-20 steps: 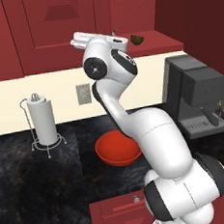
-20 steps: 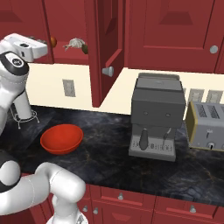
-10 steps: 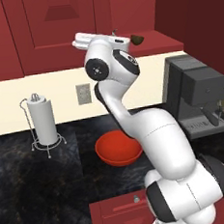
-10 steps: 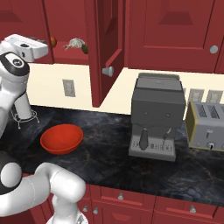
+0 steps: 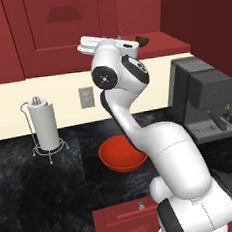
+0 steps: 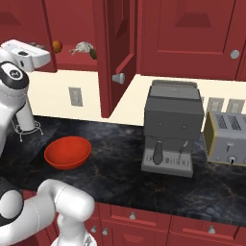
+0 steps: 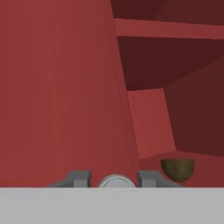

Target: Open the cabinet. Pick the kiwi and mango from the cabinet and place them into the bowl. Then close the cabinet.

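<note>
Up in the cabinet, the tool is clenched on a round silver knob between its 2 fingers. Mango sits on the shelf just beside them, kiwi further along. Bowl waits below on the tabletop.
</note>
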{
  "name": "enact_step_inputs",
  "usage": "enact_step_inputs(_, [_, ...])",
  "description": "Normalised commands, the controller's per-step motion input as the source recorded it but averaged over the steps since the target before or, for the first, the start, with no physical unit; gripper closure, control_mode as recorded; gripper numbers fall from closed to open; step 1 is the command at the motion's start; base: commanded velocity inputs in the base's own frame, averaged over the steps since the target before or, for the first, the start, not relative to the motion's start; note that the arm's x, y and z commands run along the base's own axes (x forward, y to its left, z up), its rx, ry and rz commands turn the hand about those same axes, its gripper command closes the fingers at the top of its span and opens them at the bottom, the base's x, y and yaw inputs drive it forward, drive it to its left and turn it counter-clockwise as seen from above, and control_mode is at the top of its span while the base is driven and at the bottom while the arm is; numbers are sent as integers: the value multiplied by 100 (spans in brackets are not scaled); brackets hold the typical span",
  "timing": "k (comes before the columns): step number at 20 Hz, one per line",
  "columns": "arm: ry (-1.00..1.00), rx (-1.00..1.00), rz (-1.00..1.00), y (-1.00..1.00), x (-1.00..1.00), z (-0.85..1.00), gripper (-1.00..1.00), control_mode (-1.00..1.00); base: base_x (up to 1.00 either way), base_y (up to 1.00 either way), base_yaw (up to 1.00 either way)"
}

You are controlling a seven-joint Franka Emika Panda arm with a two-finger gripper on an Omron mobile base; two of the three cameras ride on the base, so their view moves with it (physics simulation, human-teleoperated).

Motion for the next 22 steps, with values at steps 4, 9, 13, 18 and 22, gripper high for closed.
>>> enact_step_inputs(4, [-2, 0, 0, 49, -59, 10, 100, -100, 0, 0, 0])
enact_step_inputs(9, [0, 0, 0, 77, -64, 21, 100, -100, 0, 0, 0])
enact_step_inputs(13, [0, 0, -3, 91, -73, 21, 100, -100, 0, 0, 0])
enact_step_inputs(18, [0, 2, -4, 98, -76, 19, 100, -100, 0, 0, 0])
enact_step_inputs(22, [0, 3, -5, 100, -75, 21, 100, -100, 0, 0, 0])
